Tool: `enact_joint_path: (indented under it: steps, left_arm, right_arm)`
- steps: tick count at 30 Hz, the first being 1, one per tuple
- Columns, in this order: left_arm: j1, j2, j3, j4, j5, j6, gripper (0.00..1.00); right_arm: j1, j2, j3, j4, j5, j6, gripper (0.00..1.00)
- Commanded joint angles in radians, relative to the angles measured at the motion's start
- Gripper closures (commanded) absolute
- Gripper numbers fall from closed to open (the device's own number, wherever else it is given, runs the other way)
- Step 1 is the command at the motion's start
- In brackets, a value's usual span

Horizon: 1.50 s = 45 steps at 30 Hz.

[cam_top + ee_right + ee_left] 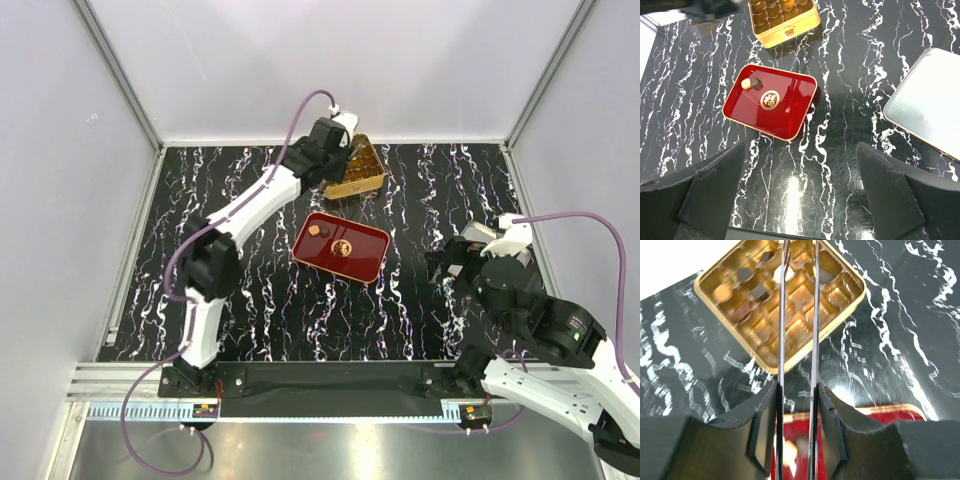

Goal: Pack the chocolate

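Observation:
The gold tin (358, 170) with divided cells stands at the table's back. My left gripper (338, 150) hovers over it, shut on a pair of metal tweezers (814, 315) whose blades reach over the cells. In the left wrist view the tin (840, 290) holds several chocolate pieces, dark (745, 274) and cream (776, 274). I cannot tell whether the tweezer tips hold a piece. The red tray (355, 255) lies mid-table with a tan piece (746, 83) and a dark piece (756, 83) at its far left corner. My right gripper (800, 190) is open and empty, hovering to the tray's right.
A silver lid (927, 110) lies on the black marbled table right of the tray, seen in the right wrist view and, partly hidden, in the top external view. White walls and an aluminium frame close the table at back and sides.

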Motion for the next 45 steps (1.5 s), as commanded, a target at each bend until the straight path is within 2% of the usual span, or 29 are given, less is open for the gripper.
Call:
enact_joint_path:
  steps: [1,6,11,18,26,45]
  left_arm:
    - [-0.011,-0.242,-0.114,-0.012,-0.035,-0.032,0.62]
    - [-0.031,-0.407,-0.314,-0.104,-0.041,-0.107,0.62]
    - [-0.106,-0.529,-0.493,-0.203,-0.117,-0.165,0.62]
    - [-0.152,-0.559,-0.621,-0.18,-0.113,-0.205,0.62]
    - [-0.167,-0.513,-0.647,-0.2,-0.159,-0.212,0.62]
    - [-0.178,-0.503,-0.672,-0.22,-0.156,-0.216,0.59]
  right_arm:
    - [0.008,-0.002,0.028,0.0,0.024,0.002,0.0]
    - [0.008,-0.016,0.028,-0.018,0.016,0.01,0.0]
    - [0.008,-0.03,0.028,-0.023,0.001,0.017,0.0]
    - [0.008,-0.032,0.032,-0.023,-0.024,0.022,0.0]
    - [0.008,-0.05,0.041,-0.041,-0.008,0.024,0.0]
    - [0.009,-0.032,0.041,-0.021,-0.017,0.022,0.0]
